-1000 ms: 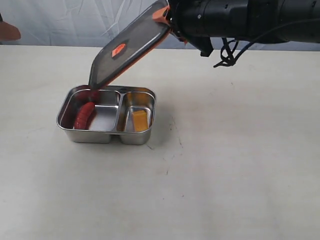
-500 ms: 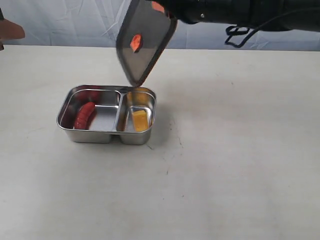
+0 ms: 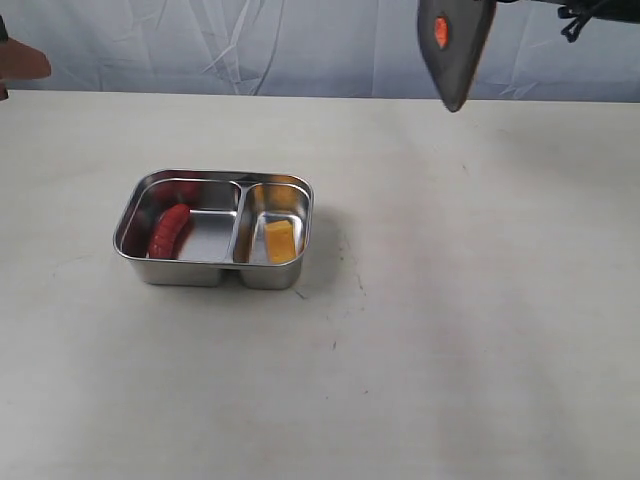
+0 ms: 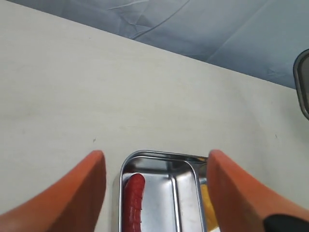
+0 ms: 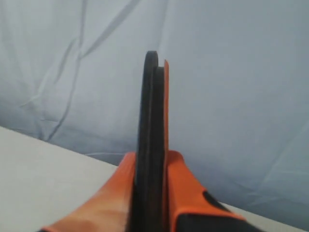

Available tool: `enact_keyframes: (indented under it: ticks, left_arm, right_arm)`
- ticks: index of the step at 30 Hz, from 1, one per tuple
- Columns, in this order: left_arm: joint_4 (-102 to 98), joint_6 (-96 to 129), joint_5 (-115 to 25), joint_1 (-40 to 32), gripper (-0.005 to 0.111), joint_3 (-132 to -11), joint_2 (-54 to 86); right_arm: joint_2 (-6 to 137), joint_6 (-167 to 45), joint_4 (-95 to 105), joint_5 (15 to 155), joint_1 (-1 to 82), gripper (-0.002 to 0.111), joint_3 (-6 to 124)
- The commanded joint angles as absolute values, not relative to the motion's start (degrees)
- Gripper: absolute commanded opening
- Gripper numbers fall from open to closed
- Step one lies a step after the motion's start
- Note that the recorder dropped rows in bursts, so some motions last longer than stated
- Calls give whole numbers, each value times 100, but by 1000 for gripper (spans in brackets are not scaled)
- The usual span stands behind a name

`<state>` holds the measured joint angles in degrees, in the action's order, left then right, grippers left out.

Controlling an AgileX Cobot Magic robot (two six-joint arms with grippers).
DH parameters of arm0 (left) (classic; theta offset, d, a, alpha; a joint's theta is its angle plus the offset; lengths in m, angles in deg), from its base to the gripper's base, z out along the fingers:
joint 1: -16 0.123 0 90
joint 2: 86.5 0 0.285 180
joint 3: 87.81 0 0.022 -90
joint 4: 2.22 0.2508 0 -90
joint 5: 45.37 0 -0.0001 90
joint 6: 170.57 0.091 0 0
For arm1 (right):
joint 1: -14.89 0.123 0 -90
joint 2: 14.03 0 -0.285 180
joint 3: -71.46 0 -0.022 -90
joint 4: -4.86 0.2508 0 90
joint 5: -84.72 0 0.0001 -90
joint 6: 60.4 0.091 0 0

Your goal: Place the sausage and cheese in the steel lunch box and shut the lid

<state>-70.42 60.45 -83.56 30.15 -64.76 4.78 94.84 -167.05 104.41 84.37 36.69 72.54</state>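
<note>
On my table (image 3: 480, 350) the steel lunch box (image 3: 180, 272) sits uncovered. The lid (image 3: 455, 50) hangs on edge high at the upper right, well apart from it, pinched between the narrowed jaws of my right gripper (image 5: 152, 166). The sausage (image 3: 168, 230) lies in the larger compartment and the cheese (image 3: 280, 240) in the smaller, and my left gripper (image 4: 155, 162) is spread wide, holding nothing.
</note>
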Motion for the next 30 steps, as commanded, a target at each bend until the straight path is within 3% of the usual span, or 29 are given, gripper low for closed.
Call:
enact_keyframes:
  ticks: [1, 18, 28, 30]
  left_arm:
    - [-7061, 6082, -8117, 3028, 59, -6474, 479]
    - [-6504, 6082, -8100, 3028, 59, -6474, 479]
    - [-6504, 6082, -8049, 3028, 59, -6474, 479]
    - [-6504, 6082, -8035, 3028, 59, -6474, 479]
  right_arm:
    - [9433, -16755, 10481, 8194, 3496, -1, 7293]
    - [9433, -16046, 10403, 7583, 3330, -1, 7302]
    - [9407, -6414, 2959, 8316, 3387, -1, 7420]
    - [9407, -5430, 2218, 8343, 3438, -1, 7420]
